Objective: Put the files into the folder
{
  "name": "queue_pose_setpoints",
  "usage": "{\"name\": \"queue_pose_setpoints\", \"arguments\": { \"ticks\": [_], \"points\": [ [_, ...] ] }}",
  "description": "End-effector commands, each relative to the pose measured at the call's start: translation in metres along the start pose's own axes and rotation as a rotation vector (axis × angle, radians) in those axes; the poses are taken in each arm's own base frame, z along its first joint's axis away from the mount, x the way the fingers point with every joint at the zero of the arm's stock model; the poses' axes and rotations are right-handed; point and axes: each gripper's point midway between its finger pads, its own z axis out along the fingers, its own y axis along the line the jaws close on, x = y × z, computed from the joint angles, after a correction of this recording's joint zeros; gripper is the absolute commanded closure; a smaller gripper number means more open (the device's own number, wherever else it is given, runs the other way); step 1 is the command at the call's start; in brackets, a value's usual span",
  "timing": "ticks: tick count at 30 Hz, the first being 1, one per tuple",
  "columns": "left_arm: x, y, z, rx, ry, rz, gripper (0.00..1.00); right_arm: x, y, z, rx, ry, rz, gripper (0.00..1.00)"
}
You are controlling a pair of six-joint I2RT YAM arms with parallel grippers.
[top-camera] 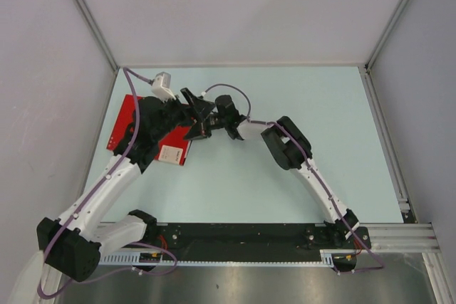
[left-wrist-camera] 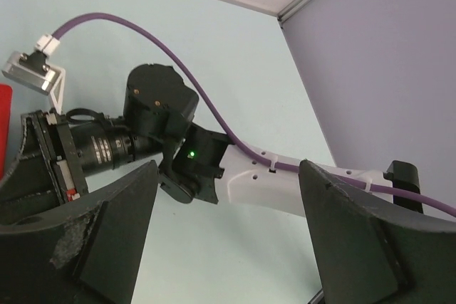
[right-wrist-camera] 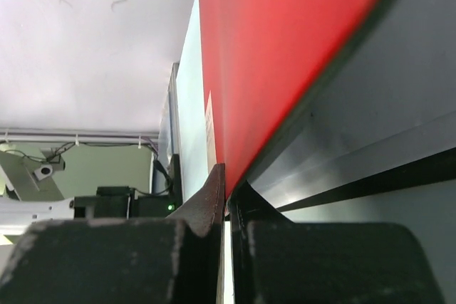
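The red folder [top-camera: 120,129] is pinched by its cover in the right hand [right-wrist-camera: 226,197]; the left hand [left-wrist-camera: 228,197] is held open. Folder contents are hidden.

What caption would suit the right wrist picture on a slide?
The right gripper, shut, pinches the edge of the red folder.
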Motion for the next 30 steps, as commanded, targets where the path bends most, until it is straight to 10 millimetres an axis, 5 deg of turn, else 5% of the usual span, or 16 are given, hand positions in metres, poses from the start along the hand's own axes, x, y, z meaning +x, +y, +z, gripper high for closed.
{"name": "queue_pose_setpoints", "arguments": {
  "ticks": [1, 6, 8, 10, 11, 12, 14, 15, 16, 19, 20, 22, 23, 24, 27, 30],
  "points": [
    [-0.014, -0.003, -0.008, -0.002, -0.041, 0.034, 0.14, -0.023, -0.024, 0.007, 0.074, -0.041, -0.007, 1.0],
    [-0.018, -0.009, -0.009, 0.016, -0.048, 0.032, 0.14, -0.05, -0.024, 0.007, 0.122, -0.057, 0.006, 0.65],
    [-0.02, -0.012, -0.009, 0.023, -0.047, 0.031, 0.14, -0.053, -0.036, -0.012, 0.198, -0.061, 0.074, 0.59],
    [-0.024, -0.016, -0.011, 0.034, -0.055, 0.043, 0.14, -0.065, -0.015, -0.033, 0.253, -0.099, 0.07, 0.48],
    [-0.026, -0.017, -0.011, 0.037, -0.059, 0.048, 0.14, -0.043, -0.034, -0.047, 0.319, -0.079, 0.14, 0.44],
    [-0.029, -0.017, -0.011, 0.037, -0.066, 0.058, 0.14, -0.05, -0.033, -0.065, 0.355, -0.11, 0.124, 0.37],
    [-0.042, -0.02, -0.013, 0.033, -0.085, 0.106, 0.13, -0.053, -0.002, -0.098, 0.401, -0.137, 0.093, 0.34],
    [-0.044, -0.019, -0.011, 0.022, -0.076, 0.12, 0.13, -0.037, -0.019, -0.122, 0.471, -0.137, 0.128, 0.3],
    [-0.057, -0.026, -0.016, 0.018, -0.083, 0.158, 0.13, -0.047, 0.012, -0.144, 0.486, -0.165, 0.017, 0.29],
    [-0.078, -0.042, -0.026, 0.029, -0.094, 0.245, 0.11, -0.032, 0.009, -0.217, 0.795, -0.154, -0.08, 0.15],
    [-0.084, -0.048, -0.029, 0.041, -0.097, 0.268, 0.1, -0.025, 0.036, -0.244, 0.874, -0.154, -0.103, 0.01],
    [-0.1, -0.062, -0.042, 0.053, -0.121, 0.322, 0.09, -0.022, 0.054, -0.293, 1.064, -0.187, -0.173, 0.0],
    [-0.105, -0.067, -0.047, 0.059, -0.13, 0.336, 0.08, -0.028, 0.092, -0.314, 1.087, -0.26, -0.243, 0.0],
    [-0.114, -0.075, -0.055, 0.068, -0.154, 0.35, 0.07, -0.031, 0.103, -0.337, 1.171, -0.319, -0.273, 0.0],
    [-0.126, -0.086, -0.074, 0.081, -0.203, 0.375, 0.05, -0.029, 0.167, -0.376, 1.245, -0.449, -0.454, 0.0],
    [-0.134, -0.094, -0.09, 0.099, -0.256, 0.371, 0.04, -0.023, 0.22, -0.389, 1.204, -0.586, -0.607, 0.0]
  ]
}}
